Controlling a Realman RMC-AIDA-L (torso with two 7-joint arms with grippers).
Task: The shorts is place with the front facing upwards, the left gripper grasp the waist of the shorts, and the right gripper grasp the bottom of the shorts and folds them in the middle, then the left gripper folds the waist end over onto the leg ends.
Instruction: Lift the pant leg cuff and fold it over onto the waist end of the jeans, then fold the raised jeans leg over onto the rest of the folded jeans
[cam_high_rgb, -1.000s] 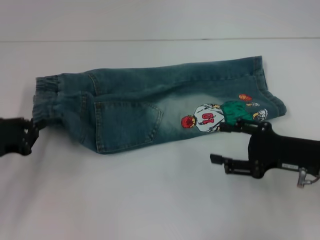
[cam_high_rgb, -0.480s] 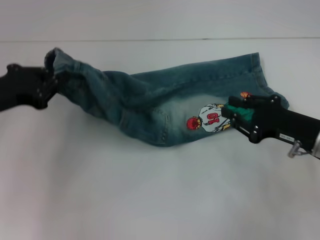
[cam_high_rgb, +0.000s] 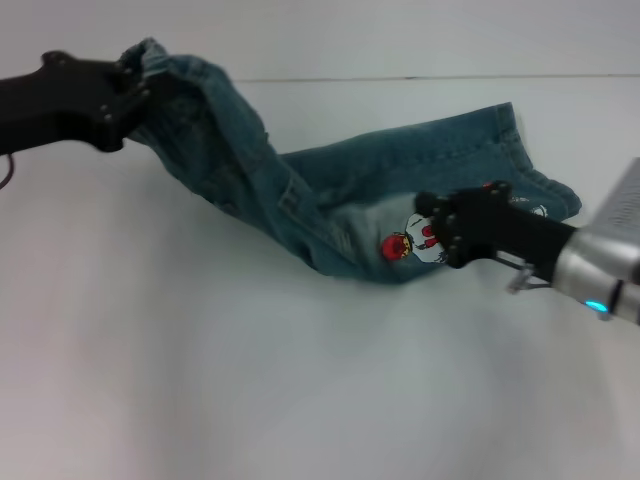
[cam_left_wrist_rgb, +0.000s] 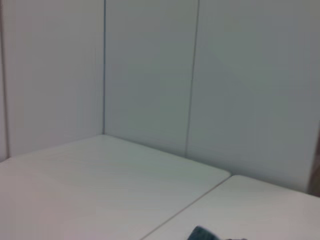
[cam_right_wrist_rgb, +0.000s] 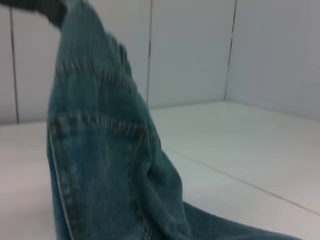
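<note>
The left gripper (cam_high_rgb: 128, 82) is raised at the far left of the head view, its fingers clamped on the waist (cam_high_rgb: 150, 58) of the shorts (cam_high_rgb: 330, 190). The fingers themselves are mostly buried in bunched denim, so only the black body and a few screws show. From there the shorts hang down in a slack, twisted drape to the desk (cam_high_rgb: 250, 380), where the leg part lies flat toward the right.

The right gripper (cam_high_rgb: 432, 222) sits low over the cartoon print (cam_high_rgb: 405, 240), covering most of it; only the red head and a bit of white shirt can be seen. Its fingers are nearly shut, but whether they are pinching cloth cannot be told, since its dark body hides them. The leg ends (cam_high_rgb: 520, 150) lie on the desk beyond that gripper, partly hidden by the arm.

The right wrist view shows the lifted denim close up, with a stitched pocket (cam_right_wrist_rgb: 95, 150) and a dark shape at the top edge, cut off. The left wrist view shows mainly wall and desk, with only a small dark blue-green scrap at its lower edge, too little to identify.
</note>
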